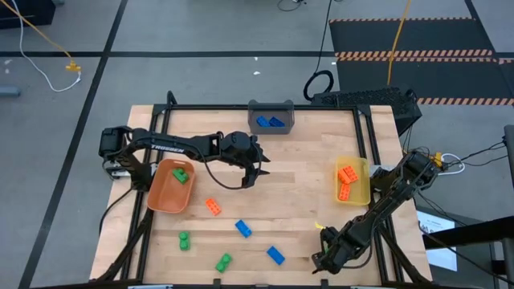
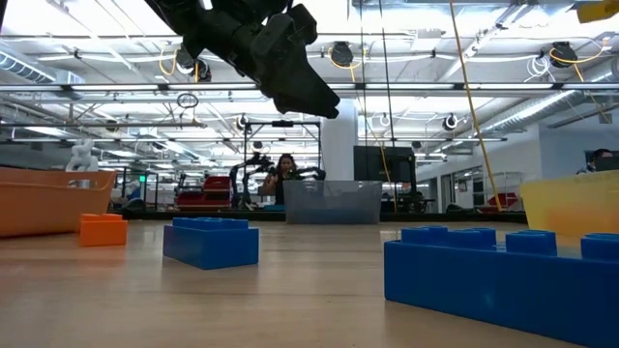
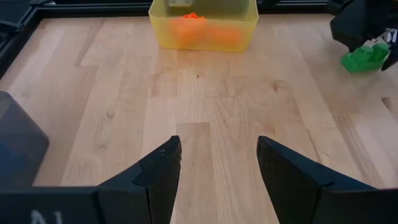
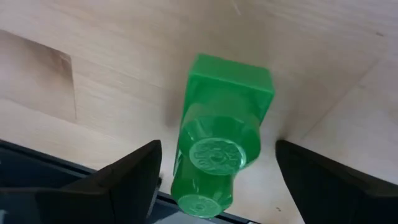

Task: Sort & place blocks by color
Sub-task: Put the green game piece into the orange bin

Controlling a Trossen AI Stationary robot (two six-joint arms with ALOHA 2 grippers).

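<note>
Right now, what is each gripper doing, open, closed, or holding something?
Left gripper: open, empty, above the table's middle.
Right gripper: open around a green block, not gripping it.

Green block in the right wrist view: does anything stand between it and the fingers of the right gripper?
Nothing visible does. The right gripper is open, with one finger on each side of the green block. Only bare table shows in the gaps between the block and the fingers.
</note>
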